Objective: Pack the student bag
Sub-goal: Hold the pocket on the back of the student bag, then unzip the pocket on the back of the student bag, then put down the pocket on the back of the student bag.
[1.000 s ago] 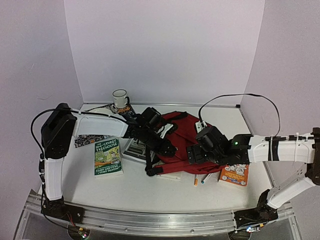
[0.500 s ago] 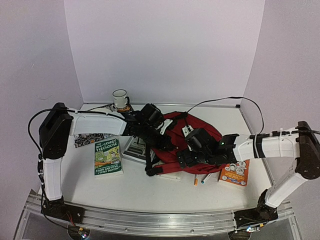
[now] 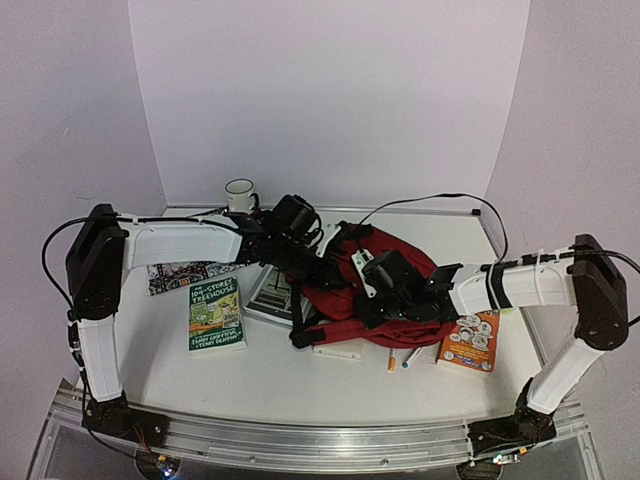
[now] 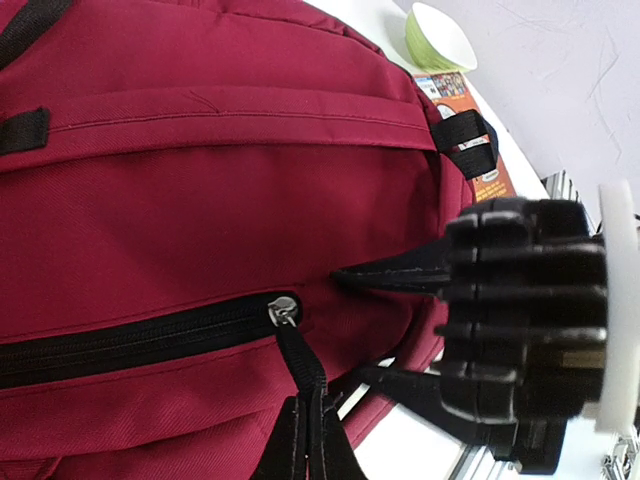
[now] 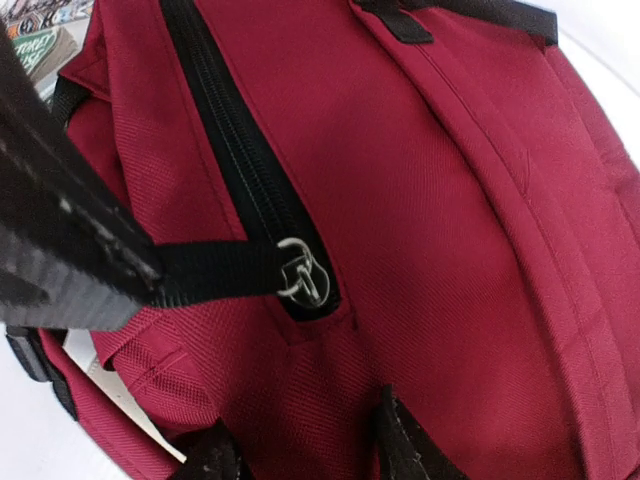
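The student bag (image 3: 340, 300) is a dark red backpack lying in the middle of the table, its black zipper closed. My left gripper (image 4: 308, 440) is shut on the black pull strap (image 5: 215, 270) of the zipper slider (image 4: 283, 310), and the strap is taut. My right gripper (image 5: 310, 455) sits just past the zipper's end, its fingers pressed into a raised fold of the bag's red fabric (image 5: 300, 400). From above, the left gripper (image 3: 322, 262) and right gripper (image 3: 360, 298) meet over the bag's left half.
A green book (image 3: 216, 313) and a patterned book (image 3: 180, 273) lie left of the bag, with a grey booklet (image 3: 268, 295) partly under it. An orange book (image 3: 469, 348) and pens (image 3: 392, 360) lie at the front right. A mug (image 3: 239, 196) stands behind. A green bowl (image 4: 440, 38) is beyond the bag.
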Controlling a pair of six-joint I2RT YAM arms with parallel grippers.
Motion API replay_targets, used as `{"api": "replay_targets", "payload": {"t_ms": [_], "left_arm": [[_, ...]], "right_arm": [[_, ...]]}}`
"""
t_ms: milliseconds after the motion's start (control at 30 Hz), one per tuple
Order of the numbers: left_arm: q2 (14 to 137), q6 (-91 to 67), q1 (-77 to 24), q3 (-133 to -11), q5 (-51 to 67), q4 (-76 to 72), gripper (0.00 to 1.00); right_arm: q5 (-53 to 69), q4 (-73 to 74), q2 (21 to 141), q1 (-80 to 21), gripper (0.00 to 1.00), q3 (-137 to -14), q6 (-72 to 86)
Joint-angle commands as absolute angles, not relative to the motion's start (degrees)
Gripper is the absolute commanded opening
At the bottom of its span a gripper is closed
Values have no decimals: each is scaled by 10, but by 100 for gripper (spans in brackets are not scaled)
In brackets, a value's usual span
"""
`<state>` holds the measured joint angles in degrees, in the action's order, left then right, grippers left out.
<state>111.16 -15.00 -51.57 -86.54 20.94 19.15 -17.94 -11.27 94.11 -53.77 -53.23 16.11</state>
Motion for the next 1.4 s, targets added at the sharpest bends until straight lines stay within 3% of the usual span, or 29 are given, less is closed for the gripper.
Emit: {"api": "replay_targets", "payload": {"t_ms": [0, 200, 433, 867, 967, 1167, 1300, 1367], "left_arm": [[1045, -142, -501, -876, 209, 188, 0], [1030, -135, -464, -866, 197, 201, 0], [1022, -119, -406, -863, 188, 221, 0], [998, -89, -342, -845, 19, 284, 0], [999, -95, -343, -837, 77, 277, 0], [1022, -95, -383, -818, 152, 238, 0], [1018, -99, -389, -801, 158, 219, 0], [1010, -101, -388, -793, 158, 210, 0]], "right_arm": [[-173, -108, 932, -510, 26, -525, 137], [-152, -108, 887, -495, 0, -502, 106], [-162, -104, 826, -472, 0, -473, 66], [-202, -99, 776, -442, 0, -476, 26], [-171, -98, 782, -439, 0, -482, 30], [-83, -95, 828, -439, 13, -499, 54], [-29, -66, 851, -439, 43, -539, 63], [-7, -45, 857, -439, 52, -568, 58]]}}
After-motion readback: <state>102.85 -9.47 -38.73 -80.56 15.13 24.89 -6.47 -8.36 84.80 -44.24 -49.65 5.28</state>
